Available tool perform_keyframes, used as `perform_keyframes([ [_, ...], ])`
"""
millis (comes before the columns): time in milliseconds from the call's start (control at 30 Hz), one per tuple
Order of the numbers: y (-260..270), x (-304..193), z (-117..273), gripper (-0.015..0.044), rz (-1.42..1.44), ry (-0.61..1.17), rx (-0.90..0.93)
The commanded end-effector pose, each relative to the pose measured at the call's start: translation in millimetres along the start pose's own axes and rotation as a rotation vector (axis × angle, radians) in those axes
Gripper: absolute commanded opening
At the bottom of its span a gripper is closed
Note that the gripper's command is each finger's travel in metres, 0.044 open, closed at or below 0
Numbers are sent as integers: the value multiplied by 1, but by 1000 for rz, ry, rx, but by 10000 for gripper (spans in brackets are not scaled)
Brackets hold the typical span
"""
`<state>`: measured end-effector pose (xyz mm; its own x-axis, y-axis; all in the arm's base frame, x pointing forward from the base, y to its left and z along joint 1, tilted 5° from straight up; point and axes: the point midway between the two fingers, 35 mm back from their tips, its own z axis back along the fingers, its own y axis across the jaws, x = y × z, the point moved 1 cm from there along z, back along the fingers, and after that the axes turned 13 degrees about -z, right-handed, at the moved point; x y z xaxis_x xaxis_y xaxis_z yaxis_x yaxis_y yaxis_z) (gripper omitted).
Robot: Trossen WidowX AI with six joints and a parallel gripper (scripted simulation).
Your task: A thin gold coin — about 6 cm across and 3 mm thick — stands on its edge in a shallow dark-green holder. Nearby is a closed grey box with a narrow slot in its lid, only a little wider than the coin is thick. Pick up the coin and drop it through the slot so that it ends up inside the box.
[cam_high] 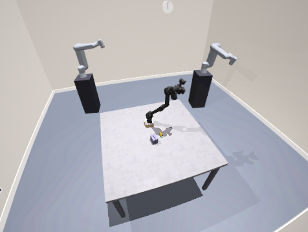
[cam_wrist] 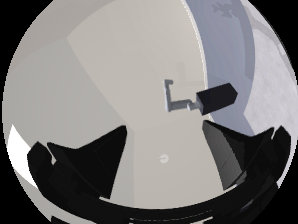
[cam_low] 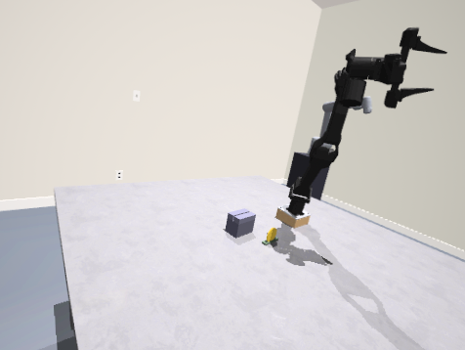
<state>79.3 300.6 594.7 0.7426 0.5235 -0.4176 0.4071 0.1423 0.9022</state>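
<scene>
The gold coin [cam_high: 160,133] [cam_low: 272,235] stands on edge in the small dark-green holder [cam_low: 266,241] on the table. The closed grey box [cam_high: 154,139] [cam_low: 239,225] stands close beside them, with a thin dark slot line across its lid. My gripper [cam_low: 440,71] [cam_wrist: 165,127] is open and empty, raised high above the table and pointing away from the coin and box. In the wrist view its two black fingers stand wide apart with only wall between them. The coin, holder and box are not in the wrist view.
The arm's base [cam_high: 149,124] [cam_low: 293,216] stands on the table [cam_high: 129,172] [cam_low: 171,279] just behind the coin. Two grey arms on dark pedestals [cam_high: 87,94] [cam_high: 200,89] stand on the floor beyond the table; one pedestal [cam_wrist: 216,98] shows in the wrist view.
</scene>
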Motion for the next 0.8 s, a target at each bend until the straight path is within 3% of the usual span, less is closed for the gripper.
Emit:
perform_keyframes([
  [0,0,-2,-1,374,5,4,1],
  [267,5,-99,-17,164,185,203,89],
  [500,10,-189,2,161,310,396,240],
  [767,7,-283,58,161,386,674,428],
])
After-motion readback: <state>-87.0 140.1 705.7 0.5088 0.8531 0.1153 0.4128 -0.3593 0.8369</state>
